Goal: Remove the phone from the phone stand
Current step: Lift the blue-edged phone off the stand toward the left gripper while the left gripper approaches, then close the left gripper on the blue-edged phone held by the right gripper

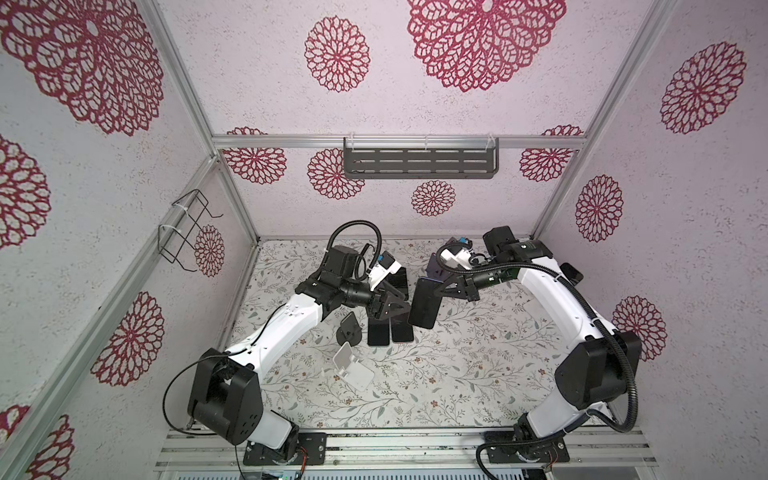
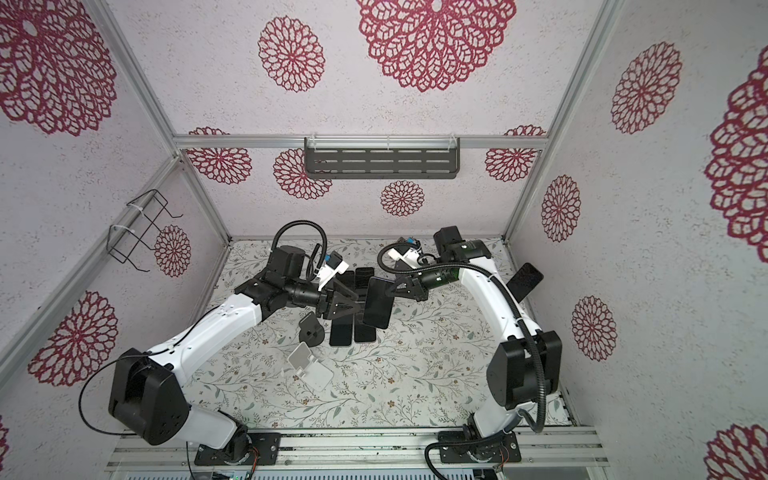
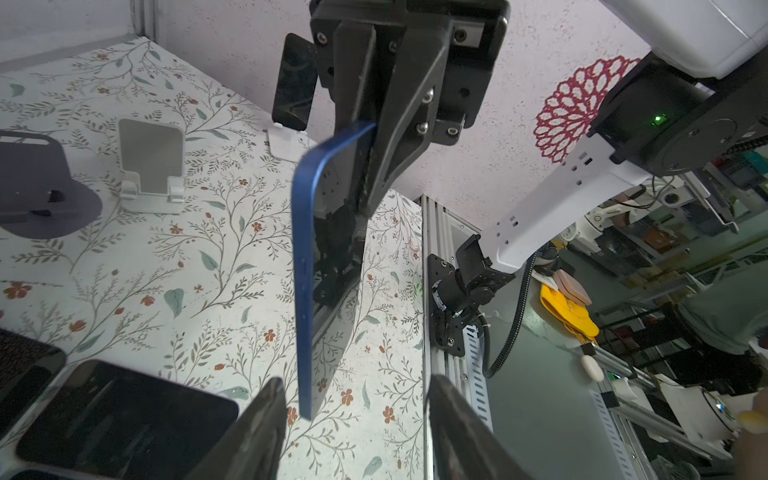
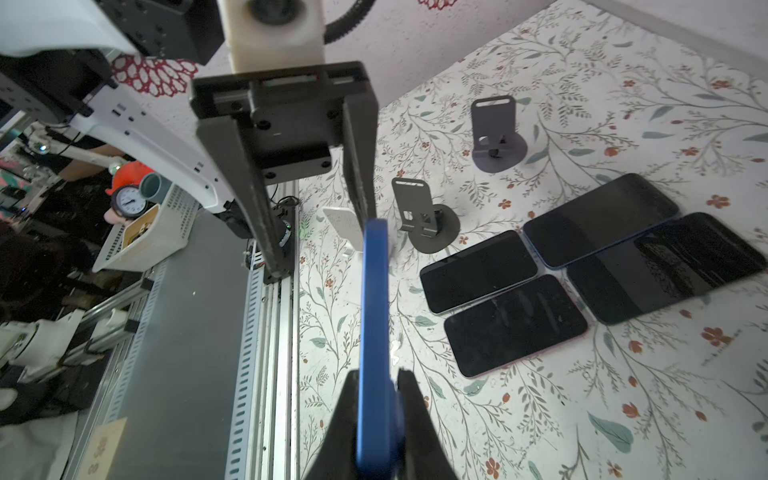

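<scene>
Right pincer [image 4: 376,384] clamped on phone [image 4: 374,307], held edge-up above the bench [image 4: 540,415], off any stand [image 4: 426,224]; left pincer [image 3: 355,386] apart, straddling its free end; release right before left bites and you drop it onto the spare phones [image 4: 515,324].

You have the right gripper [image 2: 392,289] clamped on the top edge of a dark phone [image 2: 376,309] above the floral table [image 2: 415,374], the left gripper [image 2: 360,304] just beside it, with flat phones [image 2: 340,334], a black stand [image 2: 311,330] and a white stand [image 2: 305,362] nearby.
</scene>
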